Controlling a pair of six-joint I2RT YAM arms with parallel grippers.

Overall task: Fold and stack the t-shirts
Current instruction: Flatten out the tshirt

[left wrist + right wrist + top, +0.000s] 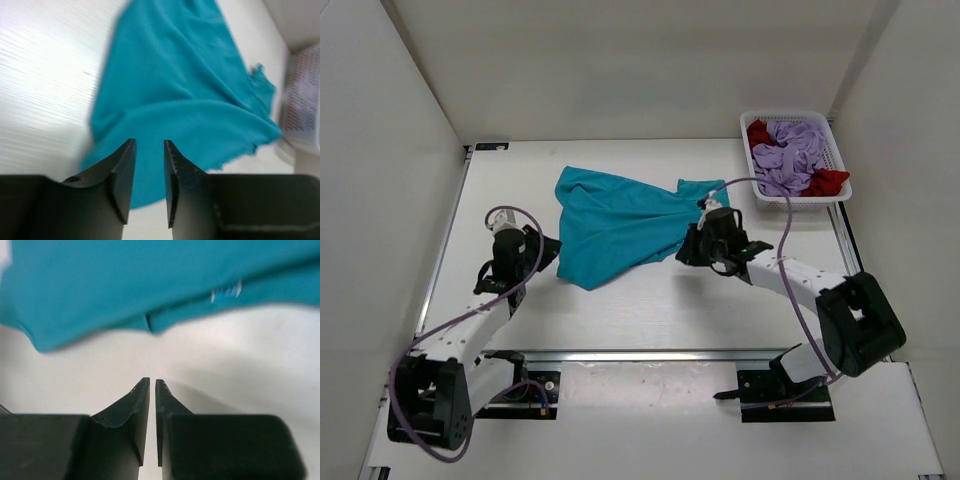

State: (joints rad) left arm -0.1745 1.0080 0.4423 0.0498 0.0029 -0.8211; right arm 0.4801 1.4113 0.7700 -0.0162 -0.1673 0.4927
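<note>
The teal-blue t-shirt (620, 225) lies loosely spread and rumpled on the white table (650, 300). My left gripper (555, 248) is at its left hem. In the left wrist view that gripper (149, 142) is open a little above the teal-blue t-shirt's (170, 90) edge, with nothing between its fingers. My right gripper (682, 250) sits just off the shirt's right side. Its jaws (152, 381) stand a narrow slit apart over bare table, short of the teal-blue t-shirt's (125, 285) hem. The lavender t-shirt (795, 155) and the red t-shirt (827, 181) are bunched in the basket.
A white mesh basket (843, 185) stands at the back right corner, also blurred at the right edge of the left wrist view (300, 100). White walls enclose the table at the left, back and right. A small white label (226, 291) shows on the teal hem.
</note>
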